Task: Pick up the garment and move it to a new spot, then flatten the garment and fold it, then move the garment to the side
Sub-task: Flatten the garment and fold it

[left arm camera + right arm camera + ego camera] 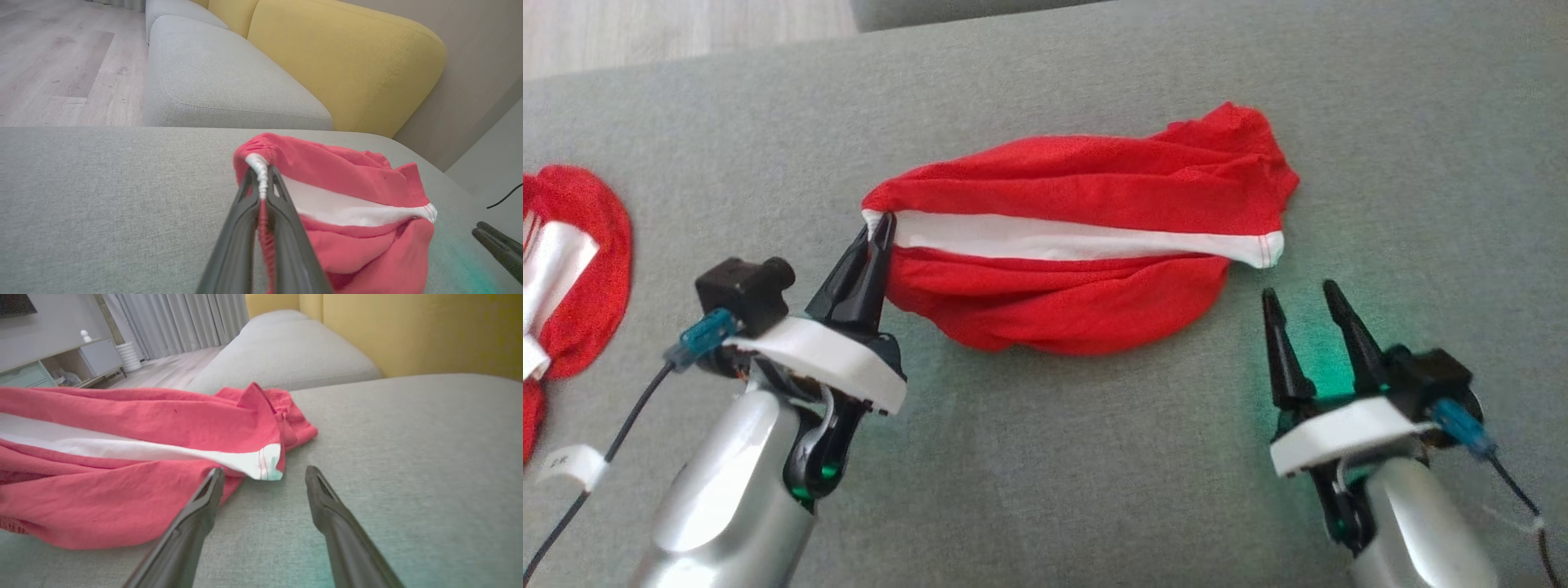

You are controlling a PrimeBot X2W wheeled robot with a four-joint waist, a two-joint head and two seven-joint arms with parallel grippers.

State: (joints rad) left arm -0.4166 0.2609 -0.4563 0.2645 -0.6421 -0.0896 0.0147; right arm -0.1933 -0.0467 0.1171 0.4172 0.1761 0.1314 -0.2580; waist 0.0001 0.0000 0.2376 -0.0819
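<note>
— Where's the garment (1078, 269)?
— Bunched on the grey surface (1045, 457), nearer its far edge. My left gripper (880, 227) pinches its left end; my right gripper (1299, 291) sits just beside the other end, fingers spread.

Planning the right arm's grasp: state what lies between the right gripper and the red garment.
A bare strip of grey cushion separates the right gripper from the red garment, shown in head and right wrist views.

Silver forearms (727, 482), white wrist plates (825, 359), black pointed fingers (1278, 343), seemingly teal plugs (707, 333)
</note>
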